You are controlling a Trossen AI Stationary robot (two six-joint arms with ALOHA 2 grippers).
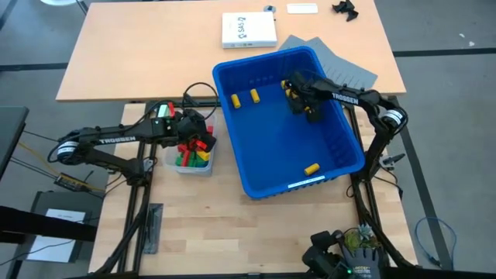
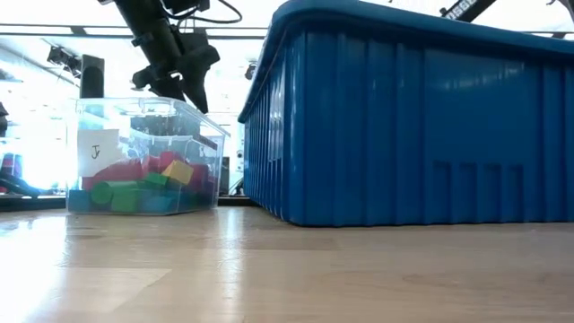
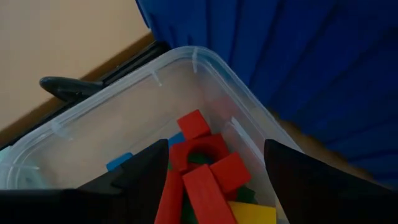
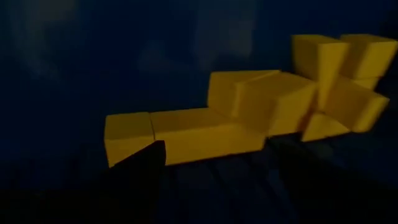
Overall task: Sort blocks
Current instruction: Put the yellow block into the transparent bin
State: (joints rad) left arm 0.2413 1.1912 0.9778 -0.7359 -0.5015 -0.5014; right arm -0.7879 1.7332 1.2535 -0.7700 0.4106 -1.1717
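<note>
The large blue bin is taken as the landmark; it stands on the light wooden table, tilted a little in the high view. Just beside the bin's left wall, a small clear tub is seen, and it is filled with blocks: red, green, yellow and blue pieces are piled inside it, as the low view shows through the clear wall. A red arch-shaped block and further red blocks are seen at the top of the pile in the left wrist view, with a yellow one at the edge.

The left gripper is held above the tub, beside the bin's left wall, and its fingers are spread apart with nothing between them.

Inside the bin only yellow blocks are seen. Two yellow blocks lie near the bin's far left corner, and a single yellow block lies near its near right wall. A cluster of yellow blocks is shown close up in the right wrist view, lying on the bin's dark floor.

The right gripper is lowered inside the bin, towards its far right corner, just at that cluster. Its fingers are parted, and no block is gripped between them.
</note>
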